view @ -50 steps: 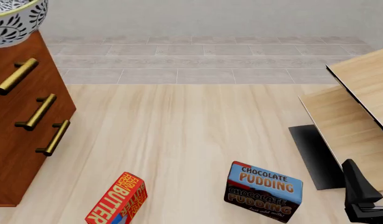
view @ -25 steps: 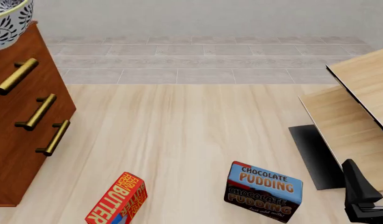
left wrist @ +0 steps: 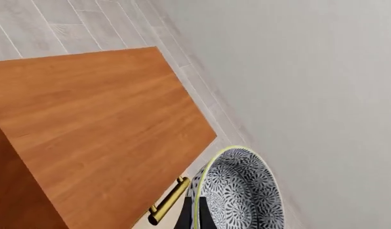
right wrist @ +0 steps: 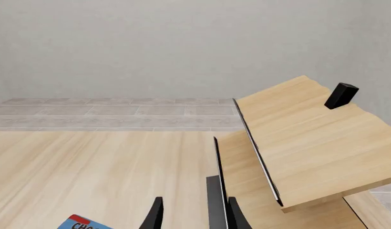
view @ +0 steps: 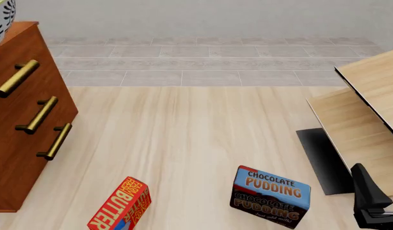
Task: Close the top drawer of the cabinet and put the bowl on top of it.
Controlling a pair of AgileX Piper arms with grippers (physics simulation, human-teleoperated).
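The cabinet [view: 17,158] stands at the far left of the front view. Its top drawer [view: 24,52] sits flush with the two lower fronts, brass handle [view: 16,76] outward. Only an edge of the blue-patterned bowl [view: 1,18] shows at the top-left corner, above the cabinet. In the left wrist view my left gripper [left wrist: 195,217] is shut on the rim of the bowl [left wrist: 243,191], which hangs tilted beside the cabinet's bare top [left wrist: 100,114]. My right gripper [right wrist: 194,217] is open and holds nothing; it is low at the front right [view: 370,199].
A chocolate pudding box [view: 271,195] and a butter box [view: 120,206] stand near the front of the floor. Pale light-wood furniture [view: 369,110] with a dark base [view: 321,160] fills the right side, close to the right gripper.
The bowl has moved left, sliding almost out of the front view above the cabinet. The right arm and the boxes have not moved.
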